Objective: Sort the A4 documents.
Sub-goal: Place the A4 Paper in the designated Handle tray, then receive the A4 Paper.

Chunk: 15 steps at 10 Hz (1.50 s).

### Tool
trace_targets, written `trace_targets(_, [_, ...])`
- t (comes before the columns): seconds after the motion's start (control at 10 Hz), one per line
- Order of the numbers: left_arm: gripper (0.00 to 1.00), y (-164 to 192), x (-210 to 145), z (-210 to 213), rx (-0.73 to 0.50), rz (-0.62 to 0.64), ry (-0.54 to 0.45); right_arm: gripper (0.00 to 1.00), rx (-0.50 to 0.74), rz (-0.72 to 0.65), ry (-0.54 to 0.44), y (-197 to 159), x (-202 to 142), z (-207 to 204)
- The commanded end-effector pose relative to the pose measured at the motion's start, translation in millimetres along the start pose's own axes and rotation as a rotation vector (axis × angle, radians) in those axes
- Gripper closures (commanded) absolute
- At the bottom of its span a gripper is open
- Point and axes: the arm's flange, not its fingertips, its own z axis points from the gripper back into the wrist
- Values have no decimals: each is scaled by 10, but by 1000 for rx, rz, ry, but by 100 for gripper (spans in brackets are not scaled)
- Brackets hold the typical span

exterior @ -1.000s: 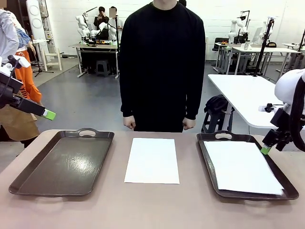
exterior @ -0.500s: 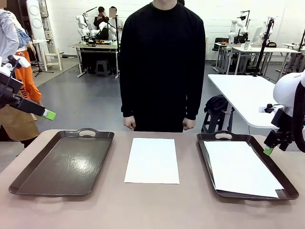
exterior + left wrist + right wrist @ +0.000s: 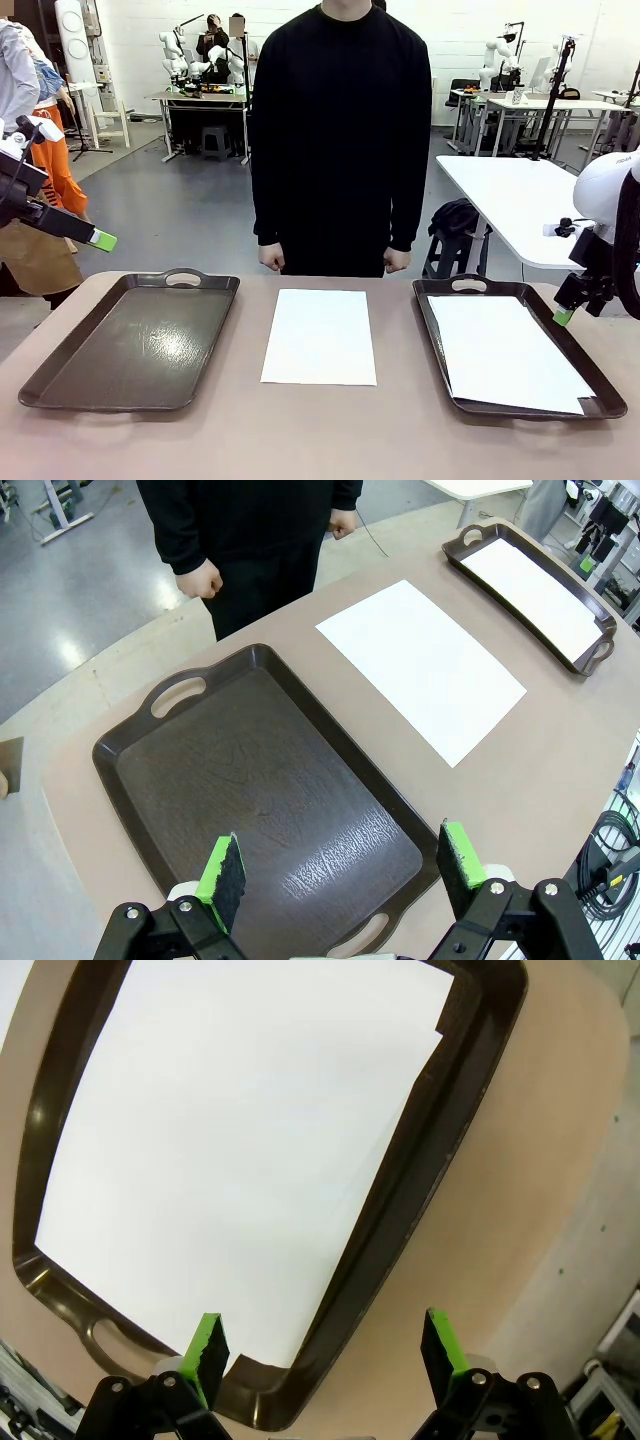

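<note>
The A4 documents lie in two places. A small pile of sheets (image 3: 240, 1150) sits directly beneath my right gripper (image 3: 325, 1338), lying flat in the dark brown right tray (image 3: 415, 1195). A stepped corner at the pile's far end tells me there is more than one sheet, slightly out of line. A single sheet (image 3: 420, 665) lies flat on the bare table (image 3: 320, 430), beyond and to one side of my left gripper (image 3: 342, 852), between the two trays and touching neither. Both of my jaws stand wide apart and hold nothing. The right pair hangs above the tray's rim near a handle end, one green pad over the paper's edge and the other out over the tabletop past the rim. The left pair hangs high over the left tray (image 3: 130, 750), whose glossy, faintly scratched floor shows between and ahead of my pads. The tabletop is a matt tan-brown with a rounded edge, and the trays lie well apart on it. Past the single sheet, at the table's far edge, stands a person (image 3: 340, 130) in a black top, arms down and hands curled into loose fists. Behind them is a smooth grey floor (image 3: 190, 215), a white table (image 3: 510, 200) off toward my right side, and further workbenches along a pale wall.
</note>
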Motion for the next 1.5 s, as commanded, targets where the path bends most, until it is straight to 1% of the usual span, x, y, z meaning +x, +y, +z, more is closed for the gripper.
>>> trace_targets(0.0, [0,25,-12,-8,-11,1,-9,0,0,3,4,-7,-10,-9])
trace_targets(1.2, [0,25,-12,-8,-11,1,-9,0,0,0,0,0,0,0])
trace_targets(1.3, [0,25,-12,-8,-11,1,-9,0,-92,25,-82,-44,-180,211])
trace_targets(1.4, [0,25,-12,-8,-11,1,-9,0,-137,64,-178,27,-277,480])
